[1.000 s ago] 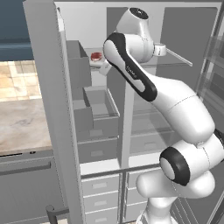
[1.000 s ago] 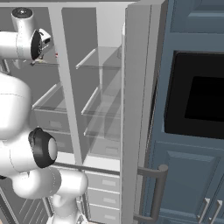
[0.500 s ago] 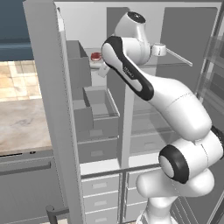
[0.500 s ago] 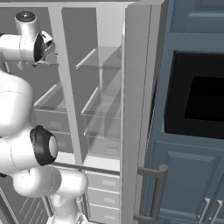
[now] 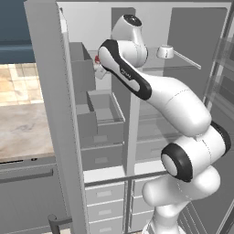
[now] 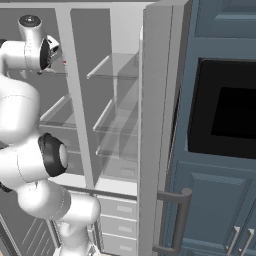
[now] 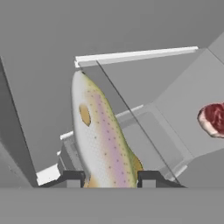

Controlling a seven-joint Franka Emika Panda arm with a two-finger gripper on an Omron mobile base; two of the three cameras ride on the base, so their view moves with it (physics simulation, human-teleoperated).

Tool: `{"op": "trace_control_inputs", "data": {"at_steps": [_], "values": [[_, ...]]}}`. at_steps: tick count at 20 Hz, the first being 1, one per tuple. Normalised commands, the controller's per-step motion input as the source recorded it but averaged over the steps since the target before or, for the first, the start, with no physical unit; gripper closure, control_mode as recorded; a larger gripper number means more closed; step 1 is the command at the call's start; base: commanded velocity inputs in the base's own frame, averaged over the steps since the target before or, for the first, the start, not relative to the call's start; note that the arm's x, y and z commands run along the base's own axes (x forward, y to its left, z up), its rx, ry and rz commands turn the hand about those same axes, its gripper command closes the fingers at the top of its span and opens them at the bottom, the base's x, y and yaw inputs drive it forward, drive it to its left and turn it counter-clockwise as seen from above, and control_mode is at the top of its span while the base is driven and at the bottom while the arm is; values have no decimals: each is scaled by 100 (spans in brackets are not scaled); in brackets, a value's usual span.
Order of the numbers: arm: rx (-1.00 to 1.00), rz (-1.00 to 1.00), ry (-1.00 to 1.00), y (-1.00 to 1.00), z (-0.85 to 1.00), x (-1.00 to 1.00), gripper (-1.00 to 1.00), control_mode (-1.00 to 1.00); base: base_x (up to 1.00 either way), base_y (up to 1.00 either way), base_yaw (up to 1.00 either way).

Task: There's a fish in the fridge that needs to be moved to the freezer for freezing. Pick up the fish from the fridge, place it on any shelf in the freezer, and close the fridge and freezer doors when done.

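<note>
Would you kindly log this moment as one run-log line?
phase: carrying fish | pincer: shut on fish | position: inside freezer, upper part | nearby: red meat | doors: both open

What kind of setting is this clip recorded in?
A rendered home kitchen, most likely. A tall grey side-by-side fridge-freezer unit stands open with glass shelves; beside it are blue cabinets around a black built-in oven. The end effector grips a speckled fish.
</note>
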Motion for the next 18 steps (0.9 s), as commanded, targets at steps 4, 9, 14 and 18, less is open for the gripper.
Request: {"op": "trace_control_inputs", "data": {"at_steps": [4, 9, 14, 18], "values": [[0, 0, 0, 0, 0, 39, 100, -100, 0, 0, 0], [0, 0, 0, 4, -5, 41, 100, -100, 0, 0, 0], [0, 0, 0, 20, -11, 33, 100, -100, 0, 0, 0], [0, 0, 0, 18, -10, 34, 100, -100, 0, 0, 0]]}}
